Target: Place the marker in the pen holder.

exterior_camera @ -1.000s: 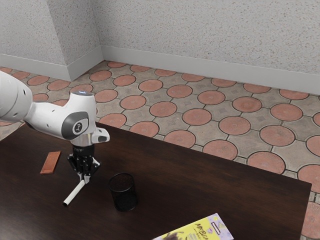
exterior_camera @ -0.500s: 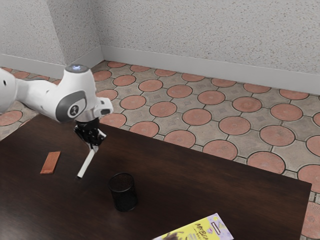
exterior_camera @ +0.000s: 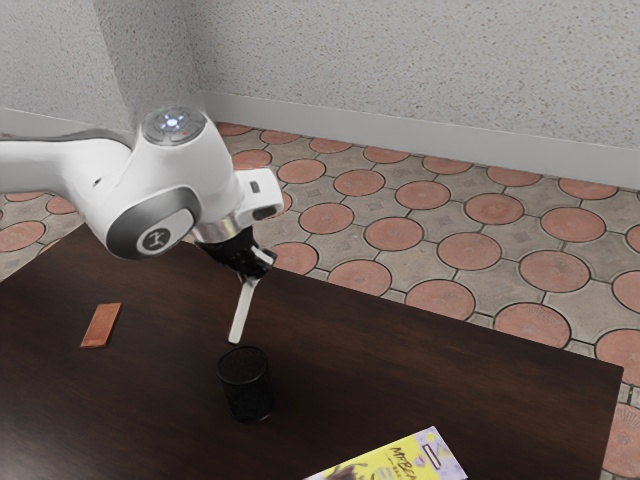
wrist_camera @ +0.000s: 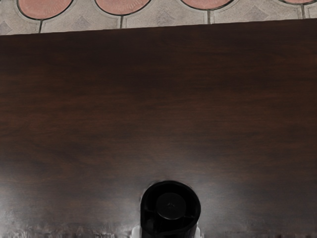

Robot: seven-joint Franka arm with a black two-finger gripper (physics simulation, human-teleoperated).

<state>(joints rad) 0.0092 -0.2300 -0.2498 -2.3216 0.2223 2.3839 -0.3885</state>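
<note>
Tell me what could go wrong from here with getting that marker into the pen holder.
The marker hangs tilted, so its lower end might catch the pen holder's rim instead of going in. My gripper grips it near its upper end, so a bump could swivel it in my grasp. The pen holder stands upright on the table, and a sideways push could slide or tip it.

On my feed I see a plain indoor room, home or office I can't tell: speckled walls (exterior_camera: 400, 60), pale skirting board (exterior_camera: 400, 134), round reddish floor tiles (exterior_camera: 394, 233), dark wooden table (exterior_camera: 400, 355).
</note>
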